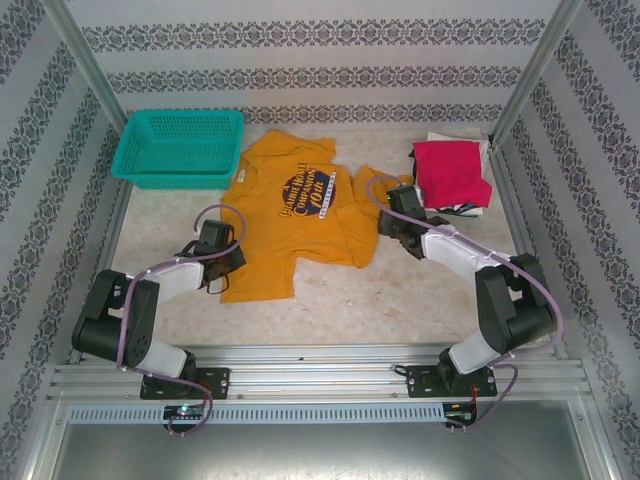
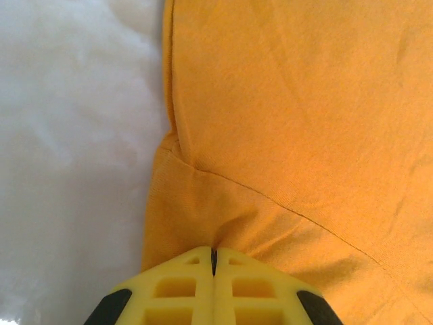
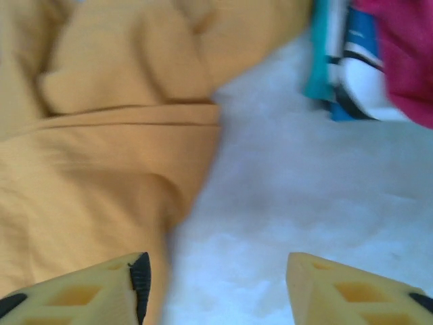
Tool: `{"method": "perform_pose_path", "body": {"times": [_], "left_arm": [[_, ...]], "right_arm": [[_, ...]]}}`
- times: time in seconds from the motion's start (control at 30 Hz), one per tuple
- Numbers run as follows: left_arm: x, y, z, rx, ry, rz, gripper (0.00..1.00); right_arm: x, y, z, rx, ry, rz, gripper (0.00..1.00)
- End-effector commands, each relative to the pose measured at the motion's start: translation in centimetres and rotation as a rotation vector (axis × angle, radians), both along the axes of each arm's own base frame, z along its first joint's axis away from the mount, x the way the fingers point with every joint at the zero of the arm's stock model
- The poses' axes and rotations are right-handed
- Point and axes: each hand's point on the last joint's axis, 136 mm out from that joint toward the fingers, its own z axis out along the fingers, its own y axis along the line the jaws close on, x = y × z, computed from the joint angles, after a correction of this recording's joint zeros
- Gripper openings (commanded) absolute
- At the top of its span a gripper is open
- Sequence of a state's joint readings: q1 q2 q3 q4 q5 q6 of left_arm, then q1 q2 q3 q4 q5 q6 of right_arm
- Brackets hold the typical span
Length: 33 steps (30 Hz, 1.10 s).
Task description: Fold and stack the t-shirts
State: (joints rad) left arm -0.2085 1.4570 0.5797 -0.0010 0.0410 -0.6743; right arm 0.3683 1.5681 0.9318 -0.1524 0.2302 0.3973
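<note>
T-shirt (image 1: 300,238) lengthwise left-to-right, collar left.

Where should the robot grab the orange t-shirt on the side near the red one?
Pinch the orange t-shirt by its bottom hem edge, coming from the right over the table. That edge lies loose and a bit bunched beside bare tabletop, so a finger can probably slip under it. The open right end effector sits across it.
</note>
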Motion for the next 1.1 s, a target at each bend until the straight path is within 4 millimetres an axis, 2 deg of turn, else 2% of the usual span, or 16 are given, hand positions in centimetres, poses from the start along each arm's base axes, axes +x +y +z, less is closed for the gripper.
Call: {"method": "perform_pose_path", "body": {"times": [0.0, 0.07, 0.13, 0.23, 0.4, 0.5, 0.63, 0.73, 0.9, 1.07], "left_arm": [[-2.3, 0.5, -0.3, 0.017, 0.053, 0.007, 0.0], [-3.0, 0.7, -0.2, 0.027, 0.05, 0.005, 0.0], [-3.4, 1.2, -0.1, 0.05, 0.053, 0.006, 0.0], [-3.7, 1.6, 0.2, 0.077, 0.056, 0.005, 0.0], [-3.4, 1.7, 0.8, 0.085, 0.032, -0.002, 0.0], [-3.2, 1.8, 0.9, 0.097, 0.033, -0.002, 0.0], [-3.1, 2.1, 0.9, 0.112, 0.033, 0.011, 0.0], [-3.1, 2.2, 1.0, 0.11, 0.031, 0.017, 0.0], [-3.2, 2.1, 0.8, 0.108, 0.038, 0.015, 0.0], [-3.1, 2.0, 0.7, 0.104, 0.043, 0.013, 0.0]], "right_arm": [[2.2, 4.7, 2.2, -0.061, -0.063, 0.14, 0.6], [3.1, 7.5, 1.6, -0.095, -0.052, 0.196, 0.61], [3.9, 9.8, 0.9, -0.122, -0.032, 0.227, 0.56], [4.8, 12.4, -0.6, -0.163, 0.001, 0.258, 0.51], [5.5, 13.6, -3.7, -0.214, 0.09, 0.269, 0.47], [5.4, 13.5, -4.8, -0.244, 0.137, 0.268, 0.39], [5.0, 11.9, -5.0, -0.249, 0.145, 0.228, 0.19], [4.5, 9.5, -4.2, -0.232, 0.123, 0.164, 0.01], [3.3, 4.7, -2.8, -0.142, 0.054, 0.018, 0.0], [0.2, 0.4, -2.6, 0.03, -0.005, -0.149, 0.0]]}}
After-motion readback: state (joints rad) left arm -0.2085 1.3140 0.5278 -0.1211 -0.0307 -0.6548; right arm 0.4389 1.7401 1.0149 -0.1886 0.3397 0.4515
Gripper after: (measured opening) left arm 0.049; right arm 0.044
